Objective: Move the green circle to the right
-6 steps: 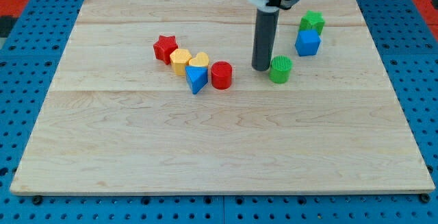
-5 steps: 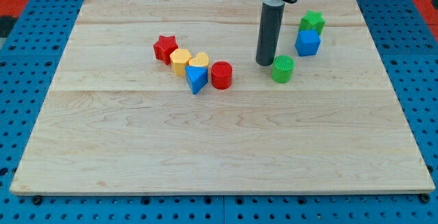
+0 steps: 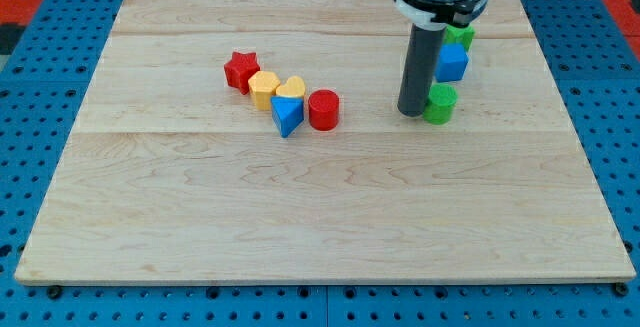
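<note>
**benchtop_bo:** So where's the green circle (image 3: 440, 104) sitting at this point?

**pushrod_pat:** It's found pressed right against my tip (image 3: 411, 113), on the tip's view-right side, touching or as near as can be judged. The blue cube (image 3: 452, 63) is seen just above the tip toward the view's top, and the green star (image 3: 460, 35) beyond that, partly covered by the rod. The cluster of red star (image 3: 240, 69), yellow hexagon-ish block (image 3: 263, 88), yellow heart (image 3: 291, 89), blue triangle (image 3: 287, 116) and red cylinder (image 3: 323, 110) is left well apart on the tip's view-left.

**benchtop_bo:** Open or closed fingers?

**pushrod_pat:** Neither can be said, no fingers are fitted. It's a plain rod, so nothing is gripped; the block is only leaned on from the side.

**benchtop_bo:** How's that circle expected to behave?

**pushrod_pat:** Probably light, hard plastic, sliding easily on the smooth wooden board (image 3: 300, 227). Being round, it's likely to roll off the tip sideways if contact isn't kept dead centre on its view-left face. That's where it should be pushed, straight toward the view's right. A fair stretch of board is left on that side before the edge.

**benchtop_bo:** Anything that can't be made out?

**pushrod_pat:** The circle's left edge is hidden behind the rod, so true contact can't be confirmed. The arm is cropped at the view's top, and the star's shape is only half shown
</note>
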Robot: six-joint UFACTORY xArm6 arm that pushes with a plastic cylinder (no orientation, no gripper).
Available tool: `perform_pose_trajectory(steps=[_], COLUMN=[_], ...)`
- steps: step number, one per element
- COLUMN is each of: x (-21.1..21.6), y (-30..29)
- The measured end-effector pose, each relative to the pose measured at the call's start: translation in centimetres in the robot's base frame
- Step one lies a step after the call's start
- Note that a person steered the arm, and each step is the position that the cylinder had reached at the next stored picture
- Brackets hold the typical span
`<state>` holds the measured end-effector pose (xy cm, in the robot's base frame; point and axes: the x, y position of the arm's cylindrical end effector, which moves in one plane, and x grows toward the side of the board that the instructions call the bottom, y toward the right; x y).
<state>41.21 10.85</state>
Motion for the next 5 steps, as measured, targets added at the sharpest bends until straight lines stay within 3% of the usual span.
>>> perform_pose_trajectory(steps=[5], x=[-0.27], y=[0.36])
